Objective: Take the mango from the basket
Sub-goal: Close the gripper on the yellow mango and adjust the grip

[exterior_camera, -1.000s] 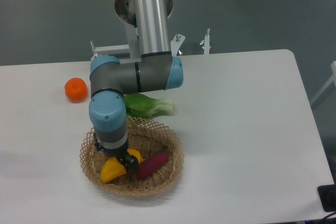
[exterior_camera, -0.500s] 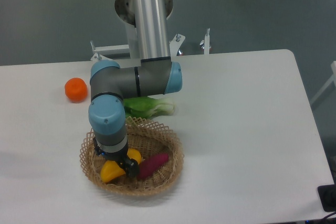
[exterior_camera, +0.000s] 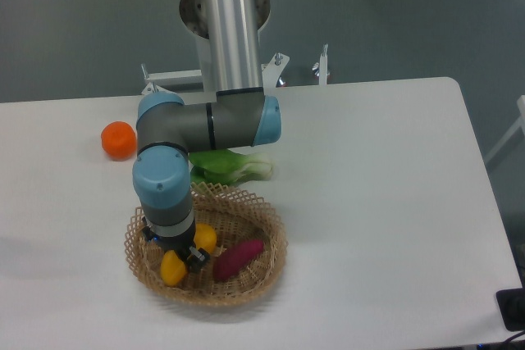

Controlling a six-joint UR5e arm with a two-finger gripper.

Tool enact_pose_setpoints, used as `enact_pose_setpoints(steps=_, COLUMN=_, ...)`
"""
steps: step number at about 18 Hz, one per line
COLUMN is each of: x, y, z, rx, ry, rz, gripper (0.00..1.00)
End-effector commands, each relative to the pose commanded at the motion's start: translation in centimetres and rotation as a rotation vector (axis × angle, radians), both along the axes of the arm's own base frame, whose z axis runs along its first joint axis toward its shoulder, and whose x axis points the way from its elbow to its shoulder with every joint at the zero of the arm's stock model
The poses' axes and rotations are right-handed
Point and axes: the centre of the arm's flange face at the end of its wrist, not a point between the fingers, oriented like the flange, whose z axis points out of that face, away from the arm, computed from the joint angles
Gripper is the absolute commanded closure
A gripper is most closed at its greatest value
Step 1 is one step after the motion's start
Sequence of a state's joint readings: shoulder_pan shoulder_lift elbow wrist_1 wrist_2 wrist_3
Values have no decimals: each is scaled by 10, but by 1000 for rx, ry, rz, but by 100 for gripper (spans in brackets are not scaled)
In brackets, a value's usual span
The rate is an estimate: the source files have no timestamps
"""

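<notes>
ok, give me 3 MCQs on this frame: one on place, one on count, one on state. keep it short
1. Where is the round orange fruit?
A. In the basket
B. On the table, left of the arm
C. In the gripper

2. How many items lie in the basket?
A. Two
B. Three
C. Four

3. How does the gripper stand to the mango?
A. Raised high above it
B. Off beside the leafy green
C. Down in the basket, right at it

Answers:
1. B, it sits on the white tabletop outside the basket.
2. A, only the mango and the purple sweet potato are inside.
3. C, the gripper covers the mango's middle, though a closed grasp cannot be confirmed.
</notes>
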State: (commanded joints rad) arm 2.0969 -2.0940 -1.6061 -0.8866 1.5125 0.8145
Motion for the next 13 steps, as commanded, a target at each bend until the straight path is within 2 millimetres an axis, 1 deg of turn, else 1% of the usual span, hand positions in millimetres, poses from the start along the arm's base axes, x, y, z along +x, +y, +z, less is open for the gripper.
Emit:
enact_pose_setpoints(steps=3, x=-5, y=-5, z=21, rx=28, ry=6, rz=9, gripper=52)
enact_pose_setpoints(steps=6, x=-24, y=-14, z=40, rx=73, ry=-10, rz=39, gripper=51)
enact_pose_setpoints(steps=7, x=-34, y=-19, z=48, rx=86, ry=-6, rz=53, gripper=51)
enact_pose_setpoints(steps=9, x=-51, y=-27, z=57, rx=98, ry=3, rz=75, gripper=51)
enact_pose_setpoints(steps=11, x=-73, y=-38, z=67, rx=113, ry=14, rz=110, gripper=51)
enact_pose_setpoints(steps=12, x=-84, y=-44, z=68, rx=112, ry=18, rz=120, gripper=51)
enact_pose_setpoints(steps=13, x=-100, y=-54, z=75, rx=108, ry=32, rz=128, gripper=51)
